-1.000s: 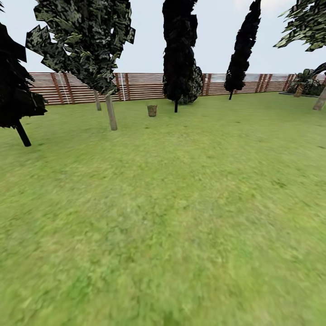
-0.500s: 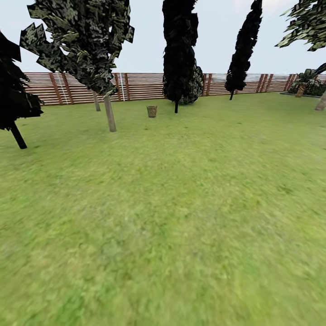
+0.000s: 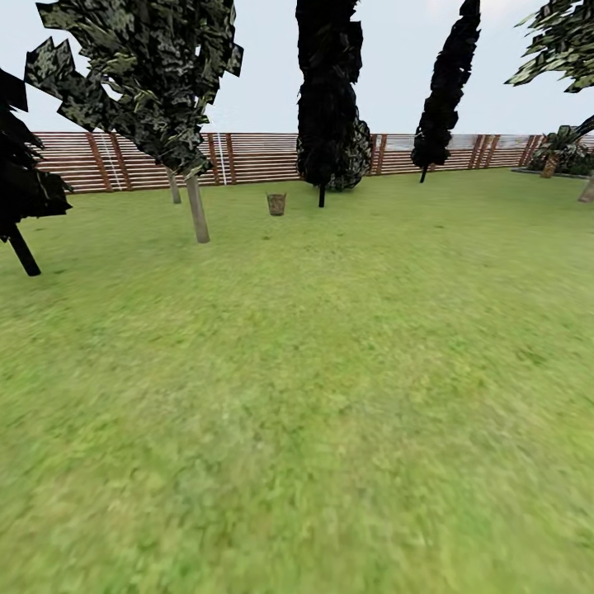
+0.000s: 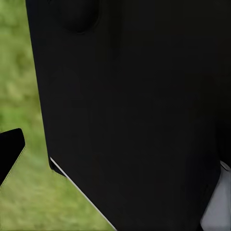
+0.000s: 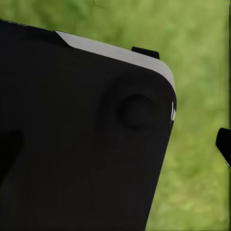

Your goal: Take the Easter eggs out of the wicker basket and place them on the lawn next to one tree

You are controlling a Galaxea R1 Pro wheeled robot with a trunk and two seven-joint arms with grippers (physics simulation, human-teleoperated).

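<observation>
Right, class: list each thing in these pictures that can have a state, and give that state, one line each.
wicker basket: upright on the lawn, far off; contents too small to tell.
pale-trunked tree: standing, left of the basket, trunk slightly tilted.
black cone-shaped tree: upright, behind the basket to its right.
slat fence: standing, unbroken behind the trees.

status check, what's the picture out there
Grippers: state unreadable, wrist cameras face dark robot body. Wicker basket far ahead on lawn, eggs not visible. Pale-trunk tree beside it.
</observation>
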